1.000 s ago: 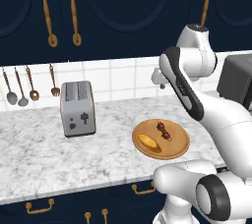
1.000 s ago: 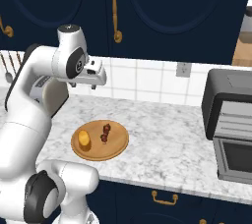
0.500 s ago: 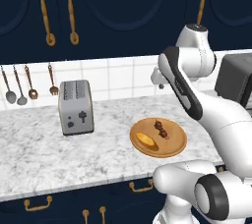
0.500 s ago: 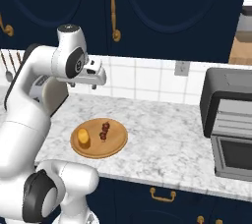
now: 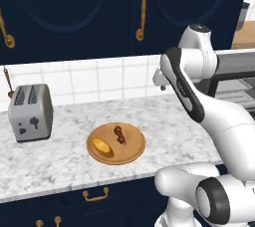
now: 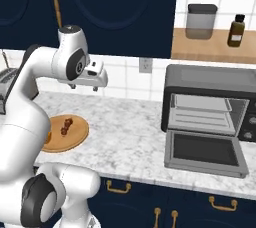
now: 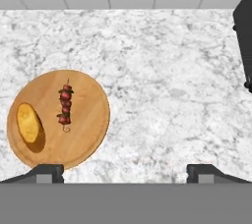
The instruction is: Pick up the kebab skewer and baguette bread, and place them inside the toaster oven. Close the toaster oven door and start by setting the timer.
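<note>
A round wooden plate (image 5: 130, 152) (image 6: 77, 137) (image 7: 86, 120) on the marble counter carries the kebab skewer (image 5: 119, 134) (image 6: 66, 125) (image 7: 65, 105) and, to its left, the yellow baguette bread (image 5: 102, 146) (image 7: 28, 122). My gripper (image 5: 162, 84) (image 6: 84, 87) (image 7: 125, 174) hovers well above the counter, right of the plate, open with nothing between its fingertips (image 7: 47, 173). The dark toaster oven (image 6: 207, 79) (image 5: 234, 69) stands at the right. Its door (image 6: 205, 153) lies dropped open, and the wire rack shows inside.
A silver slot toaster (image 5: 30, 112) stands at the left of the counter. A wooden shelf above the oven holds a grey canister (image 6: 201, 21) and a dark bottle (image 6: 236, 30). Bare marble (image 6: 130, 132) lies between plate and oven. A wall outlet (image 6: 145, 65) sits on the tiles.
The whole picture has shifted, so the camera moved rightward along the counter. The open toaster oven has come mostly into the right base view. The plate's contents lie as before.
</note>
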Tool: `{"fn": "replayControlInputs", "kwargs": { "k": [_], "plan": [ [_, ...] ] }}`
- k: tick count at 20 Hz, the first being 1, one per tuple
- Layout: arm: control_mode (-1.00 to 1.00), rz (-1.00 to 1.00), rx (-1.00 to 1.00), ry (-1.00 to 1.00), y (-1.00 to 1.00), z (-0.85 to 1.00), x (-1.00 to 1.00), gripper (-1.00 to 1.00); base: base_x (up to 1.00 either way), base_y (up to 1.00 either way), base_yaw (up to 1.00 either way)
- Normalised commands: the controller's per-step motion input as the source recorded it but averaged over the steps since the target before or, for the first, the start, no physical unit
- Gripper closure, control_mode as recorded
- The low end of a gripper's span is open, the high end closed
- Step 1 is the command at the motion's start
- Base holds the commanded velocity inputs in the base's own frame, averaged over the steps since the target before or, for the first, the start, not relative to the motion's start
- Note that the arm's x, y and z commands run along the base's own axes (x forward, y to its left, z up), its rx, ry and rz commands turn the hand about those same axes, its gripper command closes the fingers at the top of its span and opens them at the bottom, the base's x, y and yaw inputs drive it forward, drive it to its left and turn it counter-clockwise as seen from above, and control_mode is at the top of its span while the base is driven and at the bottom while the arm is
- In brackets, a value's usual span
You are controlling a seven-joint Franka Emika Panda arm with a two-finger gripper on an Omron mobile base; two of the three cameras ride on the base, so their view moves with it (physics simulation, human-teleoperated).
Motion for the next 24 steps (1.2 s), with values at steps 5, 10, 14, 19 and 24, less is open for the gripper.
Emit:
{"fn": "replayControlInputs", "kwargs": {
  "k": [5,10,14,19,24],
  "plan": [
    [1.0,0.0,0.0,0.0,0.0,0.0,0.0,-1.0,0.17,-0.56,0.0],
    [1.0,0.0,0.0,0.0,0.0,0.0,0.0,-1.0,0.31,-0.34,-0.02],
    [1.0,0.0,0.0,0.0,0.0,0.0,0.0,-1.0,0.43,-0.16,-0.02],
    [1.0,0.0,0.0,0.0,0.0,0.0,0.0,-1.0,0.35,-0.24,-0.01],
    [1.0,0.0,0.0,0.0,0.0,0.0,0.0,-1.0,0.03,-0.09,0.0]
  ]
}}
